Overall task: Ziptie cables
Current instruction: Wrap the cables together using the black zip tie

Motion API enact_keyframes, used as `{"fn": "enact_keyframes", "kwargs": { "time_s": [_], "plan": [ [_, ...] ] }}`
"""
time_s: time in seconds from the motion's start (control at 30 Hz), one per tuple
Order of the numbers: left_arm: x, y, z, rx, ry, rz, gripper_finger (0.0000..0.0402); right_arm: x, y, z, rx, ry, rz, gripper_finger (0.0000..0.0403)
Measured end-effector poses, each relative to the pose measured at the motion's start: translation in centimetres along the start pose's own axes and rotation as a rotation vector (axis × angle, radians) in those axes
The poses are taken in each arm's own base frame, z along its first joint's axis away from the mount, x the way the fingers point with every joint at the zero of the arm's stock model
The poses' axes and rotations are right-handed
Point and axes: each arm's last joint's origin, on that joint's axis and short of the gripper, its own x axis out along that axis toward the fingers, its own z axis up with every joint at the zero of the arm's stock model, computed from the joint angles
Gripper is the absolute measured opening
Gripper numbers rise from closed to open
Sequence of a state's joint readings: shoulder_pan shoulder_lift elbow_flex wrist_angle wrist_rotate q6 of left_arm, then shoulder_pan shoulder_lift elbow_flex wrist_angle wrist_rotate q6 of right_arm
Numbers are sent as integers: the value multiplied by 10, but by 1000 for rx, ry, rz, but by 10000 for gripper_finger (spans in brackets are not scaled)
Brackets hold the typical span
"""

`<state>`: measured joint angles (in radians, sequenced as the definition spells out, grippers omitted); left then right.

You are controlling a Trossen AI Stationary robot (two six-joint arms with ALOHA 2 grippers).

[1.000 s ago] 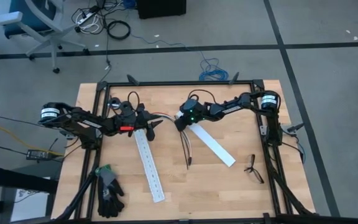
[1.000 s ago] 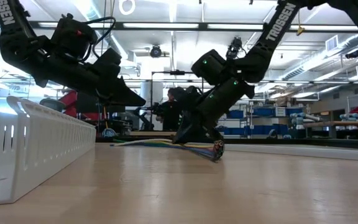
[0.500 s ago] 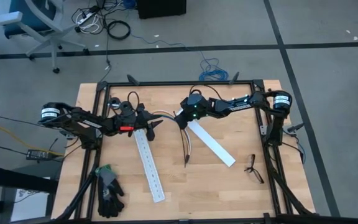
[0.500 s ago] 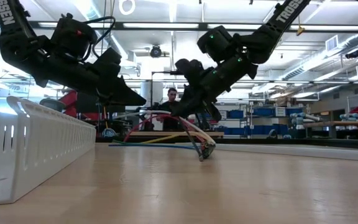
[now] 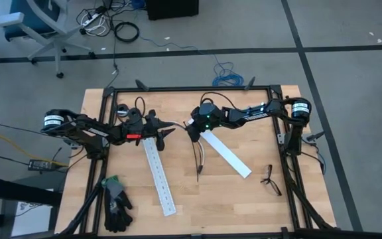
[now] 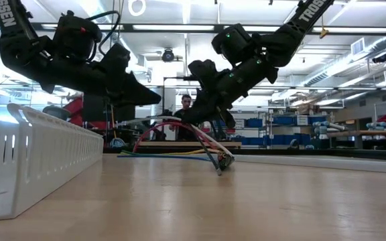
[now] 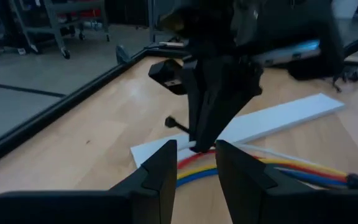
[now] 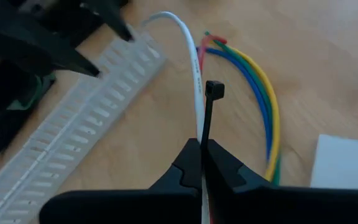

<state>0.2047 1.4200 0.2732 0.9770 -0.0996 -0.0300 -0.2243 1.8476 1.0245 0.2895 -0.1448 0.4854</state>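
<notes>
The cables [image 5: 199, 156] are thin white, red, yellow, blue and green wires. In the low view they rise in an arch [image 6: 173, 127], and their plug end [image 6: 224, 164] rests on the table. My right gripper [image 5: 192, 131] hovers over the bundle's far part, shut on the thin black ziptie [image 8: 206, 118]. The ziptie's square head [image 8: 214, 89] sticks out past the fingertips. My left gripper [image 5: 169, 133] is open and held above the table just left of the right one, pointing at it [image 7: 196, 165]. My right gripper [image 8: 202, 152] pinches the ziptie's strip [image 8: 204, 134] between its two shut fingertips, the strip running along the fingers with its head end free beyond them. A white wire [image 8: 196, 93] runs into the same pinch beside the strip. The fingers slant down from the table's right, clear of the tabletop.
Two long white strips lie on the table, a slotted one below the left gripper and a plain one below the right gripper [image 5: 225, 153]. Dark spectacles [image 5: 269, 180] sit near the right edge and dark gloves [image 5: 115, 202] at the near left. A person stands in the room behind [image 6: 185, 104].
My right gripper has risen from the tabletop and moved slightly toward the far edge, staying shut. The cables' middle has been lifted with it into an arch, while their plug end has stayed on the table.
</notes>
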Motion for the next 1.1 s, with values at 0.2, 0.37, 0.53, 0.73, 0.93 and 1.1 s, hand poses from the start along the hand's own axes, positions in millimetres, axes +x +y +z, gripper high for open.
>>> {"fn": "enact_keyframes", "kwargs": {
  "time_s": [0.2,0.37,0.53,0.73,0.93,1.1],
  "plan": [
    [4,1,-8,24,41,32,120,1,9,2,-34,-39,48,0],
    [20,0,-14,29,68,57,120,1,12,-1,-38,-30,54,0],
    [40,-3,-21,12,111,5,120,1,14,-1,-43,-28,57,0],
    [45,-5,-27,9,138,-54,117,1,13,-2,-52,-23,50,0],
    [36,-8,-22,1,99,-161,99,1,12,-5,-56,4,27,0],
    [13,-9,-8,1,-21,-256,94,1,9,-9,-53,40,-17,0]
  ]
}}
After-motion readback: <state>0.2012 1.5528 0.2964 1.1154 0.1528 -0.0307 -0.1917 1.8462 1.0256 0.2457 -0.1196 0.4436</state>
